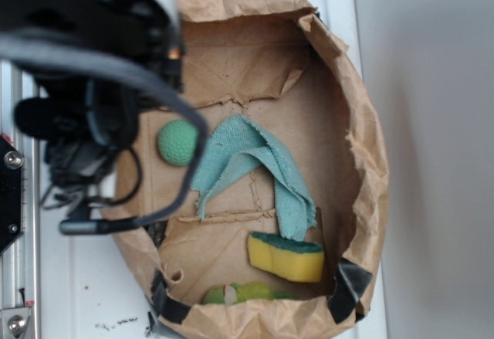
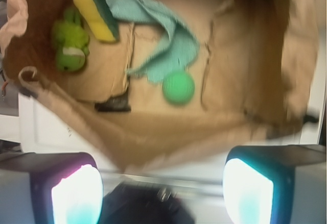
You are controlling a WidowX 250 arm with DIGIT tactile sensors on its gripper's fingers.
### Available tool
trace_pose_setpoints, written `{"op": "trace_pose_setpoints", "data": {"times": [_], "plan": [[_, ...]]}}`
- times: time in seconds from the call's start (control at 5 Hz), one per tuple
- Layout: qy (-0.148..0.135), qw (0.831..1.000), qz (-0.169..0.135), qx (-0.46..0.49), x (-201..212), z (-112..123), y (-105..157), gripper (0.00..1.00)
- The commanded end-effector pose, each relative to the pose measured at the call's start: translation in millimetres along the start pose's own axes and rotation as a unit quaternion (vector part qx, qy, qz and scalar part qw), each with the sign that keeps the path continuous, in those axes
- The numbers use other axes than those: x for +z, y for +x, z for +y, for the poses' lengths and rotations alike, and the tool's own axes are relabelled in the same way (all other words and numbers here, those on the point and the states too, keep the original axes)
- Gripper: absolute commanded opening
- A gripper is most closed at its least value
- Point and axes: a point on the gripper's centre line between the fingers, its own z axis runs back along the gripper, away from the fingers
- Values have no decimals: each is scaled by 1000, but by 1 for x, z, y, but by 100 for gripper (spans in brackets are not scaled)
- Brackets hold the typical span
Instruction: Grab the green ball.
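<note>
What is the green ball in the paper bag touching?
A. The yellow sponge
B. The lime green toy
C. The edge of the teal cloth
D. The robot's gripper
C: the green ball sits against the teal cloth, away from the sponge.

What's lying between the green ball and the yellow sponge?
The teal cloth lies between the green ball and the yellow sponge, shown in both views.
</note>
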Motion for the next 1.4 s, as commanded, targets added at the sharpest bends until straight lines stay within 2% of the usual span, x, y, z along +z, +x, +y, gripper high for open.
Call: {"op": "trace_pose_setpoints", "data": {"times": [0.0, 0.2, 0.4, 0.6, 0.8, 1.2], "plan": [[8, 990, -39, -139, -27, -1, 47, 100], [-15, 985, -53, -167, -52, -6, 61, 100], [-26, 980, -79, -181, -72, -18, 66, 100], [-23, 978, -80, -191, -92, -17, 67, 100], [-23, 978, -63, -199, -109, -1, 106, 100], [-25, 979, -25, -198, -136, -5, 99, 100]]}}
